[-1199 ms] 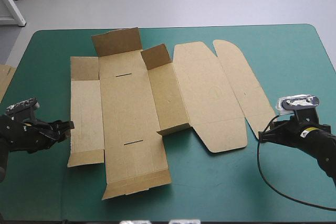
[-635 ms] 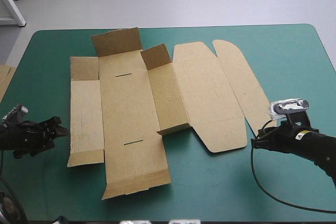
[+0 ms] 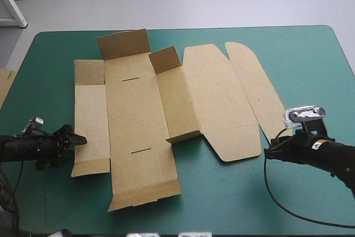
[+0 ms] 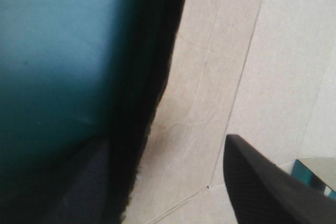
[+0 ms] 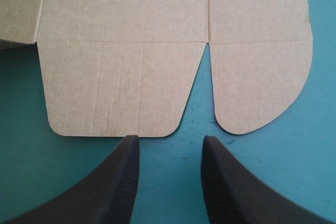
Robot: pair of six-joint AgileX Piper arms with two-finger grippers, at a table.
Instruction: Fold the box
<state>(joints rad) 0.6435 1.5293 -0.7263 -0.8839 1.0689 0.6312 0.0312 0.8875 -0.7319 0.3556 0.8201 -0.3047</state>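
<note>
Box: the brown box (image 3: 138, 120) is a cut sheet of board, opened out and taking up the middle of the teal-green surface (image 3: 288, 59).
Fold so far: most panels lie flat. The far end flap (image 3: 123, 44) and a smaller corner flap (image 3: 164, 59) beside it stand up. The long wall (image 3: 180, 104) between base and lid looks partly raised.
Handling: judged light and stiff. It should bend cleanly along the scored creases and nowhere else. A flat panel will probably slide on the cover if pushed without a counter-hold, and a hard pinch could crush an edge.
Where to hold: the free outer edges of the side panels, close to a crease. A finger can slip under there and hinge the panel up.
Left gripper: the left gripper (image 3: 80, 139) is at the box's left side panel (image 3: 89, 120), near its near corner. Its jaws are apart, with board showing between them in its own wrist view. I cannot tell whether it touches the edge.
Right gripper: the right gripper (image 3: 269, 152) is raised, just off the lid's near end. Its jaws are apart and hold nothing. They point at the notch between the tuck flap (image 5: 115, 87) and the rounded ear flap (image 5: 257, 87).
Spare board: an edge of more board (image 3: 4, 84) shows well to the box's left.
</note>
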